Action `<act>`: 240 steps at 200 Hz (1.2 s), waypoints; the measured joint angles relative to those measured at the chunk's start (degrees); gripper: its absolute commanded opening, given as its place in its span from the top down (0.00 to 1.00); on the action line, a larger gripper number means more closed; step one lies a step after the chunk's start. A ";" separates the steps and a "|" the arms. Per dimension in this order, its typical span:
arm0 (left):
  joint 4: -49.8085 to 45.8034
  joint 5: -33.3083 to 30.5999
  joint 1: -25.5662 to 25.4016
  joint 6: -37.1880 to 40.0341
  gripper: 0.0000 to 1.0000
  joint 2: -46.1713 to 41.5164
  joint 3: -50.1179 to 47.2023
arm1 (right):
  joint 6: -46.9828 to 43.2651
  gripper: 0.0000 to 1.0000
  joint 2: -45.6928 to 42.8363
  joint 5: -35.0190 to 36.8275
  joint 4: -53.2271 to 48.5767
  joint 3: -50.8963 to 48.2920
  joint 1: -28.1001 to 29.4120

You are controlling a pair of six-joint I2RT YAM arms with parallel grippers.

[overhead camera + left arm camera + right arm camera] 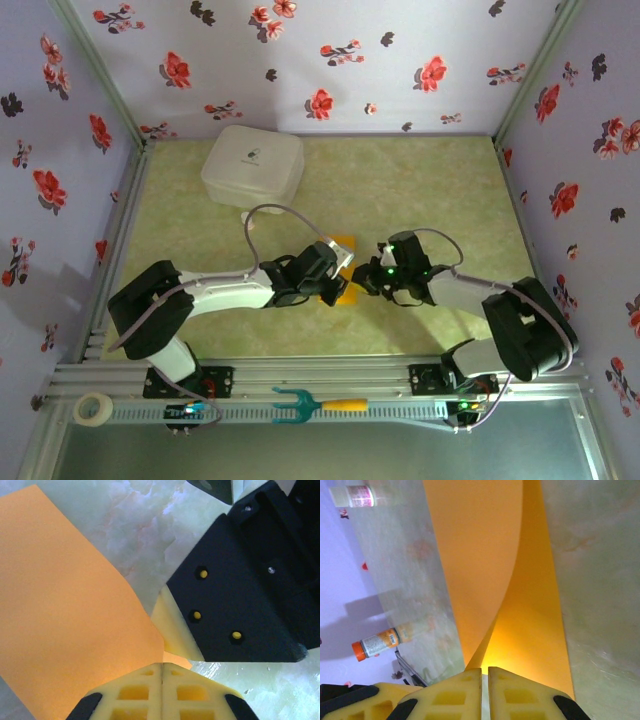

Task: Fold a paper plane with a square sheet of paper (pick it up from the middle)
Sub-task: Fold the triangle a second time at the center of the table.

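Note:
The orange-yellow sheet of paper (343,246) lies mid-table between my two arms, partly folded. In the right wrist view one flap of the paper (480,550) curves up off the lower layer and runs into my right gripper (484,670), which is slightly open at its edge. My left gripper (162,666) is shut, its tips set over a corner of the paper (65,620), pinching it. The right gripper's yellow finger (172,625) sits just beyond that corner. From above, the left gripper (337,272) and right gripper (363,278) nearly touch.
A white lidded box (252,165) stands at the back left. An orange-capped bottle (375,644) and a pink-labelled bottle (357,496) lie off to one side. On the front rail are a tape roll (94,407) and a teal fork tool (318,404).

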 measured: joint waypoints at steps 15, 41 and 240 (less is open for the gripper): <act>0.00 0.07 0.15 0.00 0.97 0.00 0.00 | 0.46 0.87 0.17 -0.22 0.76 0.00 0.00; 0.02 0.26 0.44 0.00 0.91 0.00 0.00 | 0.83 0.87 0.50 -0.39 2.01 0.00 0.00; -0.13 3.74 2.56 -0.04 0.99 1.73 -0.66 | 1.42 0.88 1.60 -0.35 2.38 0.00 0.00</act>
